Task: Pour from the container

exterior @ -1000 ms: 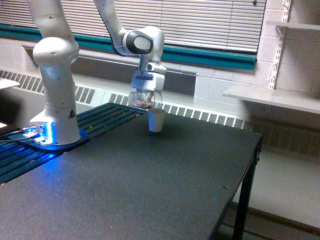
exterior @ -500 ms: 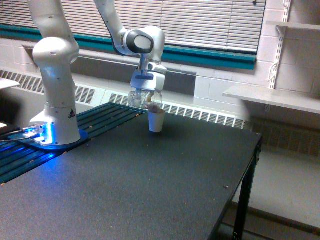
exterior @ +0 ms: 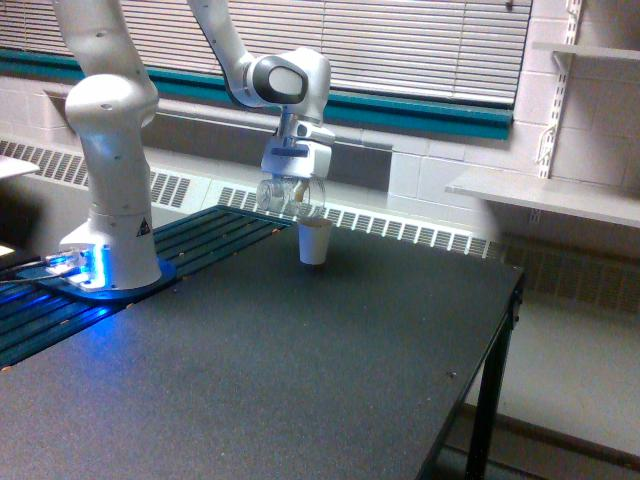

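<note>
The gripper [exterior: 291,183] holds the clear cup [exterior: 288,197] tipped on its side just above the white paper cup [exterior: 314,241]. Keep its mouth over that rim, I'd say, and tilt slowly so bits don't spill onto the table [exterior: 300,360].

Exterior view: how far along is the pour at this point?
Done: the clear container is held in the tool, lifted over the white paper cup on the black table. In hand: it hangs tipped sideways just above the cup's rim, and few reddish bits show through it, so most looks poured. Left: emptying any remainder and righting the container; the cup's fill cannot be seen.
</note>
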